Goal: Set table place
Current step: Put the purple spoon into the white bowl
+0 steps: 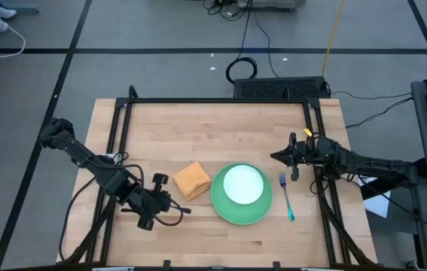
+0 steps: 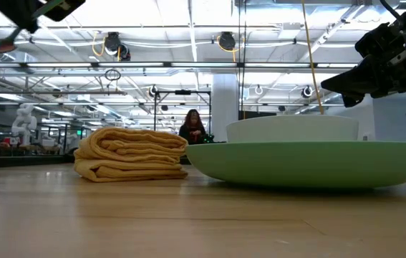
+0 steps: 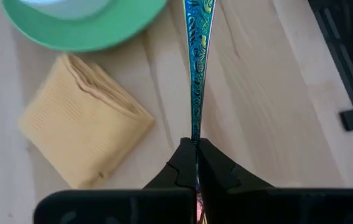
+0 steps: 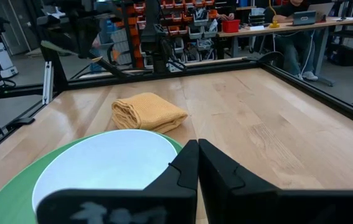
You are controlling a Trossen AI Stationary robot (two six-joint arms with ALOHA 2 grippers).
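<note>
Plate (image 1: pixel 241 205), bowl (image 1: pixel 242 184), napkin (image 1: pixel 192 181), fork (image 1: pixel 285 195): one each

Bare table (image 1: pixel 198 132) behind the napkin (image 1: pixel 192 181), plate (image 1: pixel 241 211) and fork (image 1: pixel 286 196) offers free passage.

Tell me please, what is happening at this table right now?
A two-armed robot is setting a table place. The left gripper is shut on a teal-handled spoon, held beside the folded orange napkin. A white bowl sits on the green plate, and a blue-handled fork lies to the plate's right. The right gripper is shut and empty, hovering near the fork.
</note>
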